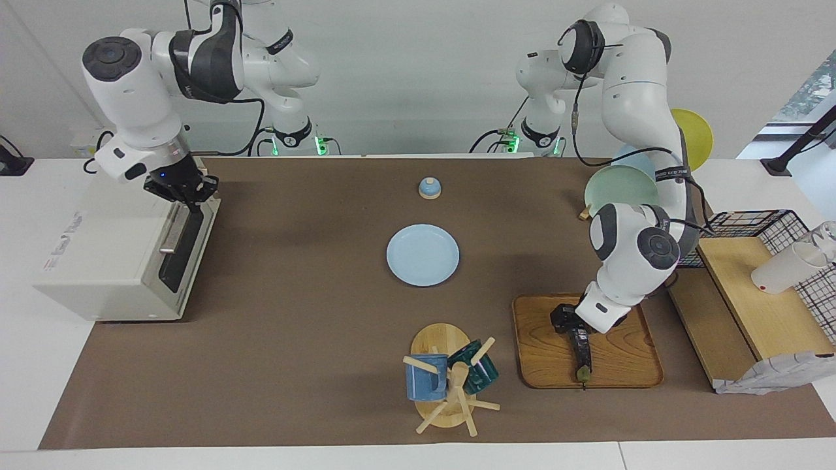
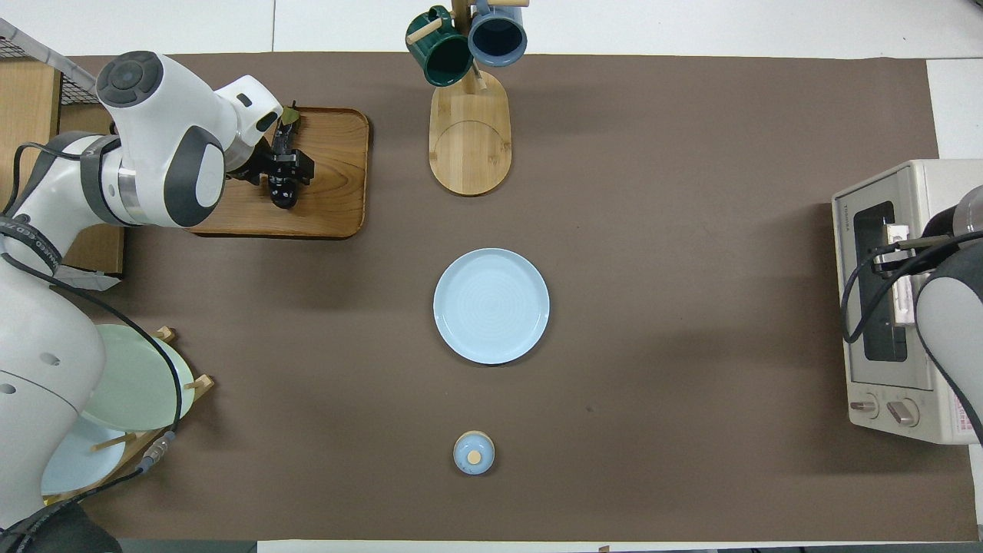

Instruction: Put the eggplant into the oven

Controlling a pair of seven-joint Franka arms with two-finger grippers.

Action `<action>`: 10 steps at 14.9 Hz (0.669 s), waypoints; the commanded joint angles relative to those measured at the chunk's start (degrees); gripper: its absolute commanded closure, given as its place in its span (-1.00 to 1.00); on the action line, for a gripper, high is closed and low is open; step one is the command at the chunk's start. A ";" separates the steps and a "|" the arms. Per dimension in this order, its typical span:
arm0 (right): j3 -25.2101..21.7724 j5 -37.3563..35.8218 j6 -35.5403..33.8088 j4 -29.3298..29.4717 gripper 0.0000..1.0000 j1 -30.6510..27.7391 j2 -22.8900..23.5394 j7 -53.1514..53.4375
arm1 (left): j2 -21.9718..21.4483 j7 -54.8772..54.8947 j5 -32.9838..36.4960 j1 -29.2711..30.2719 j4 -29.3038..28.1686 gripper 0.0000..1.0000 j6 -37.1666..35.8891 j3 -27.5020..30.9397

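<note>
The dark purple eggplant (image 1: 582, 356) lies on a wooden tray (image 1: 627, 378) toward the left arm's end of the table, its green stem pointing away from the robots. My left gripper (image 1: 567, 326) is down over the eggplant's thick end, open, with a finger on either side; in the overhead view it (image 2: 286, 170) covers the middle of the eggplant (image 2: 282, 198). The cream-white oven (image 1: 111, 248) stands at the right arm's end, its door closed. My right gripper (image 1: 185, 194) is at the door's silver handle (image 1: 174, 232).
A light blue plate (image 1: 422, 254) lies mid-table, with a small blue lidded pot (image 1: 429, 188) nearer to the robots. A mug tree (image 1: 450, 378) stands beside the tray. A plate rack (image 1: 620, 186) and a wire basket with wooden boards (image 1: 764, 294) are at the left arm's end.
</note>
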 commanded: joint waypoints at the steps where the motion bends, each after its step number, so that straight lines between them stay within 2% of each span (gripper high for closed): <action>1: 0.38 -0.69 1.60 -2.61 1.00 -0.98 -1.39 0.45 | -1.49 0.52 1.25 -0.17 -0.69 -0.31 -1.50 0.25; 3: 0.38 -0.69 2.21 -3.48 1.00 -0.99 -1.30 0.54 | -1.49 0.52 1.25 -0.17 -0.87 -0.08 -1.23 0.25; 7: 0.29 -1.83 6.51 -6.30 1.00 -3.18 -1.13 -2.26 | -1.49 0.60 1.43 -0.17 -1.13 -0.07 -0.88 0.34; 8: 0.38 -2.27 6.95 -6.47 1.00 -3.70 -1.12 -3.58 | -1.49 0.60 1.43 -0.17 -1.13 0.02 -0.88 0.34; 9: 0.38 -2.27 7.05 -6.65 1.00 -3.88 -1.12 -4.03 | -1.49 0.60 1.43 -0.08 -1.05 0.20 -1.14 0.34; 10: 0.38 -2.27 6.96 -6.74 1.00 -3.97 -1.12 -4.03 | -1.58 0.60 1.34 -0.08 -0.87 0.48 -1.40 0.25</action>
